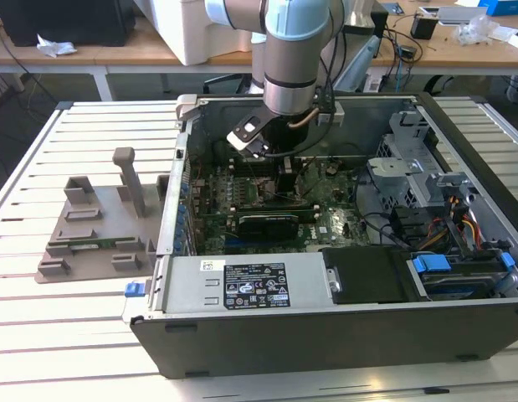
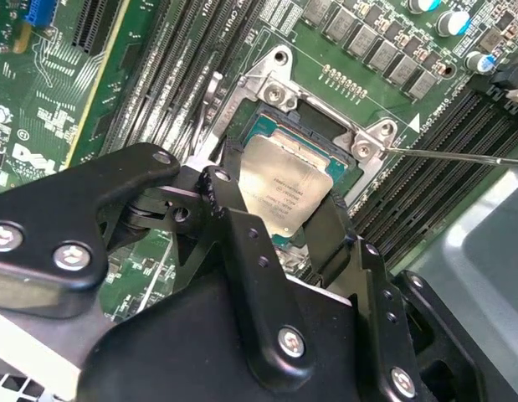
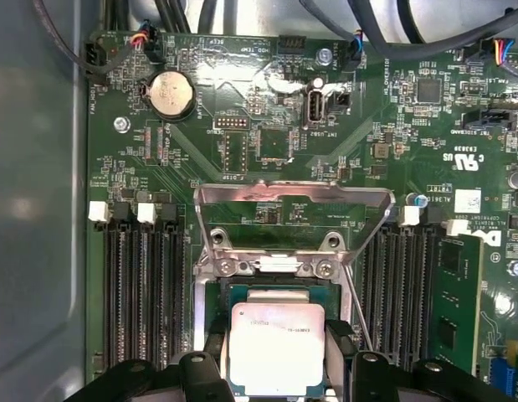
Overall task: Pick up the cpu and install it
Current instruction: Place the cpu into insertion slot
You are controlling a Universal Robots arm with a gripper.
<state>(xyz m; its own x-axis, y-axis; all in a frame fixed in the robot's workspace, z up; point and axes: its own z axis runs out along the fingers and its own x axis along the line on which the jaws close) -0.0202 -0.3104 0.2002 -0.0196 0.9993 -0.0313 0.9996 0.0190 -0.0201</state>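
The cpu (image 2: 284, 188) (image 3: 278, 347), a flat square chip with a silver top and thin green rim, sits low in the black socket frame (image 2: 271, 92) (image 3: 275, 266) on the green motherboard. My gripper (image 2: 277, 199) (image 3: 277, 342) is part open around the cpu, one black finger beside each of two opposite edges. The socket's metal bracket (image 3: 292, 197) stands flipped open beside the chip. In the exterior view the gripper (image 1: 285, 172) reaches down inside the open computer case (image 1: 325, 335), and the arm hides the chip there.
Rows of memory slots (image 3: 137, 293) (image 3: 409, 285) flank the socket. A thin metal lever (image 2: 459, 155) sticks out from the socket. An expansion card (image 1: 271, 222), a power supply (image 1: 259, 285) and drive bays (image 1: 426, 193) crowd the case. A grey holder block (image 1: 100, 226) stands outside.
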